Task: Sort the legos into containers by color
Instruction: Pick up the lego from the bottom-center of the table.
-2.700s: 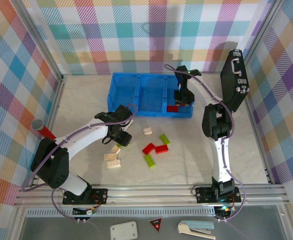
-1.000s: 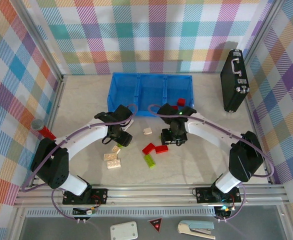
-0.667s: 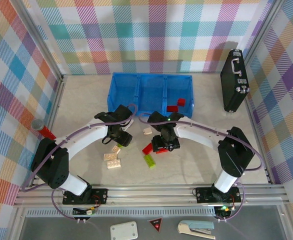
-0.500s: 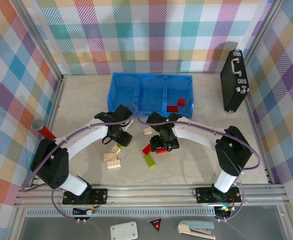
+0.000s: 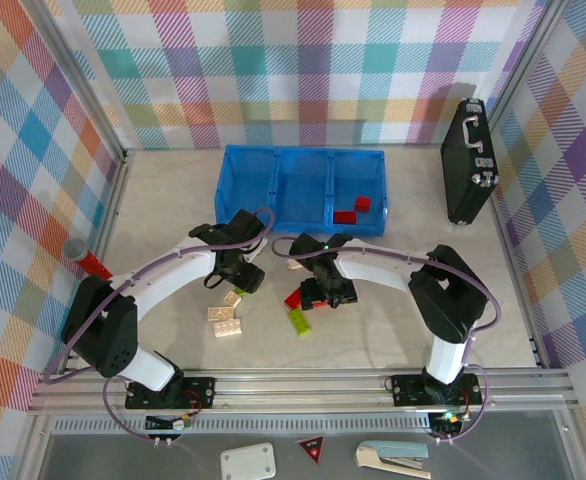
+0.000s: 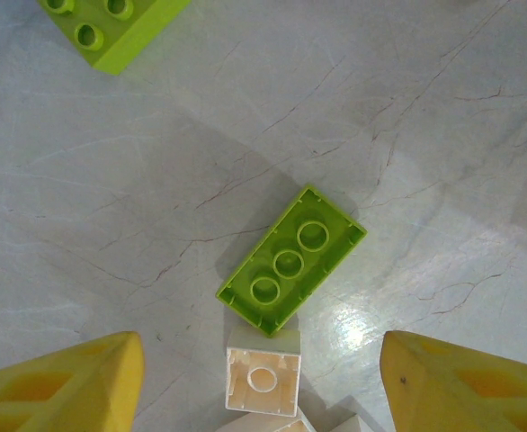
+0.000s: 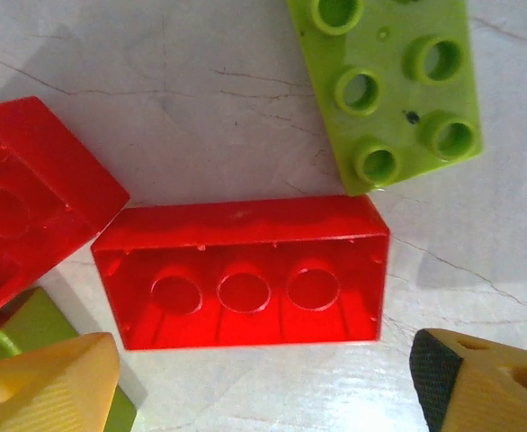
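Loose legos lie on the table in front of the blue tray (image 5: 273, 213) with its three containers. Two red bricks (image 5: 351, 212) rest in the right compartment. My right gripper (image 5: 323, 293) is open and low over an upside-down red brick (image 7: 245, 274), which lies just ahead of its fingertips (image 7: 48, 387). Another red brick (image 7: 21, 207) and a green brick (image 7: 385, 85) flank it. My left gripper (image 5: 243, 280) is open above an upside-down green brick (image 6: 292, 259) and a cream brick (image 6: 263, 382), touching neither.
Cream bricks (image 5: 225, 320) and a green brick (image 5: 299, 321) lie nearer the arm bases. A black briefcase (image 5: 470, 160) stands at the back right. A red cylinder with a grey cap (image 5: 85, 257) stands at the left wall.
My right arm swung from the tray's right compartment down and left to the bricks in the middle, and its jaws opened. The left arm stayed still.
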`<state>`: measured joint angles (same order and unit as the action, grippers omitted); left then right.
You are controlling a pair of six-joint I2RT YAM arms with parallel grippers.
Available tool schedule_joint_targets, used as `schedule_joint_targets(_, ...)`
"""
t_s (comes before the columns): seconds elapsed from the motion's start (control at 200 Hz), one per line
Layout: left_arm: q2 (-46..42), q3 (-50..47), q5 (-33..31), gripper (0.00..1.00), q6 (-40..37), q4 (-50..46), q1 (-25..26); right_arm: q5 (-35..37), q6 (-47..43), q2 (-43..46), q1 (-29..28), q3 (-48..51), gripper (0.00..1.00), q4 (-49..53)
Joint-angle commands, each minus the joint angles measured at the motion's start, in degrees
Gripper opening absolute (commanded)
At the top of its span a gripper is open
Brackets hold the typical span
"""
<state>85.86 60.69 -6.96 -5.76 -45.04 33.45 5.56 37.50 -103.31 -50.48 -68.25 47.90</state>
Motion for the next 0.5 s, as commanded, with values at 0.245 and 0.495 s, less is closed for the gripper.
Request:
schedule_joint_targets(0.245, -0.87, 1.22, 0.54, 0.7, 0.05, -1.11, -0.49, 1.82, -0.06, -2.28, -0.95, -0.48, 0.79, -1.06)
schedule_joint_targets(0.495, -0.84, 1.19, 0.71, 0.69, 0.12, -1.1, -0.5, 2.7, -0.06, -2.4, -1.2, -0.77, 0.75, -0.82)
